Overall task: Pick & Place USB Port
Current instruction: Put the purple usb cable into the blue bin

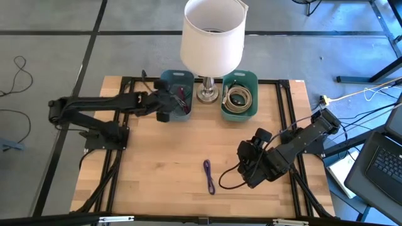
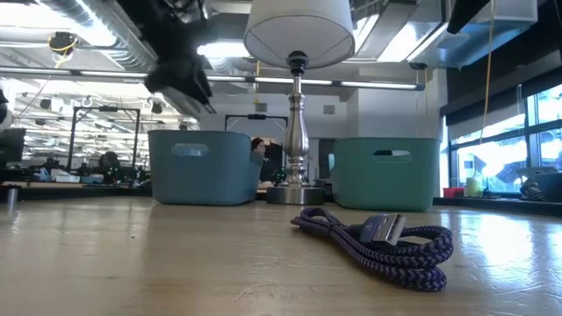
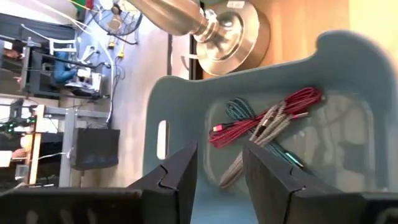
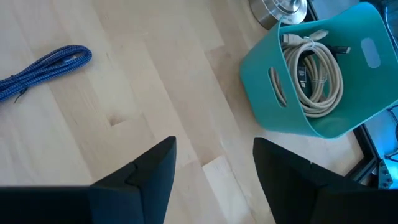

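Observation:
A blue-purple braided USB cable (image 1: pixel 208 176) lies folded on the bare wood near the table's near edge; in the low view the cable (image 2: pixel 378 246) shows its metal plug, and the right wrist view has it too (image 4: pixel 43 67). My right gripper (image 1: pixel 250 164) hovers open to the cable's right, touching nothing. My left gripper (image 1: pixel 173 107) hangs open over the blue bin (image 1: pixel 176 94). Red, teal and grey cables (image 3: pixel 264 124) lie inside that bin.
A lamp (image 1: pixel 212 39) with a white shade stands on its metal base between the blue bin and a teal bin (image 1: pixel 239 94), which holds coiled beige cable (image 4: pixel 311 71). Bare wood spreads across the table's middle and left. A laptop (image 1: pixel 380 164) sits off the right edge.

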You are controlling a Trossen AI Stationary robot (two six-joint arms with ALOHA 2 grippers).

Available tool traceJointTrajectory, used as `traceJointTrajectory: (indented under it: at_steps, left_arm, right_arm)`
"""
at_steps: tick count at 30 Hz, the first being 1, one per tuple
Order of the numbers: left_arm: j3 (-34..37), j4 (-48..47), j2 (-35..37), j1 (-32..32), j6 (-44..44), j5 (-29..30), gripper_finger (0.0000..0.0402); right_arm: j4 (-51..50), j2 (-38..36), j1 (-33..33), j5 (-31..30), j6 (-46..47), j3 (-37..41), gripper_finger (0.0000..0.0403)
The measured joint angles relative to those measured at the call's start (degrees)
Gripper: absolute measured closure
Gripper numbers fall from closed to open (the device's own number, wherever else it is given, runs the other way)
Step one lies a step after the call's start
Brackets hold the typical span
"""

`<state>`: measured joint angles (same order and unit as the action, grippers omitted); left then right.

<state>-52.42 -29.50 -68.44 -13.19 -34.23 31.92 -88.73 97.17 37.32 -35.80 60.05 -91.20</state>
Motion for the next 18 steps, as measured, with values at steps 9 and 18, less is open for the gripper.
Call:
traceJointTrajectory:
  at_steps: [9,18]
  left_arm:
    - [0.49,4.89,5.67,10.03,23.17,-27.08,0.0279]
    - [1.55,15.88,-7.19,25.1,15.79,-30.71,0.0287]
  right_arm:
    - [0.09,0.0,0.0,-1.69,0.68,0.0,0.0186]
    - [0.39,0.02,0.21,-1.44,1.03,0.0,0.0186]
